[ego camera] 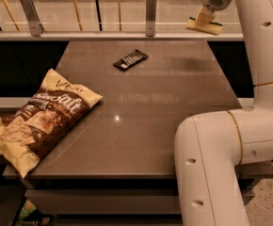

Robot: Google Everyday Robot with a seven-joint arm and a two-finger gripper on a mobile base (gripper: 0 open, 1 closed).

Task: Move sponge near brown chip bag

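My gripper (205,18) is at the top right, above the table's far right corner. It is shut on the sponge (204,26), a pale yellow block with a dark green edge, and holds it in the air in front of the railing. The brown chip bag (40,119) lies at the table's near left, hanging partly over the left edge. It is cream-yellow with a dark brown band and white lettering. The sponge is far from the bag, across the table's diagonal.
A flat dark wrapped bar (130,60) lies on the grey table (150,112) towards the far middle. A glass railing with metal posts (150,14) runs behind the table. My white arm (212,159) fills the right foreground.
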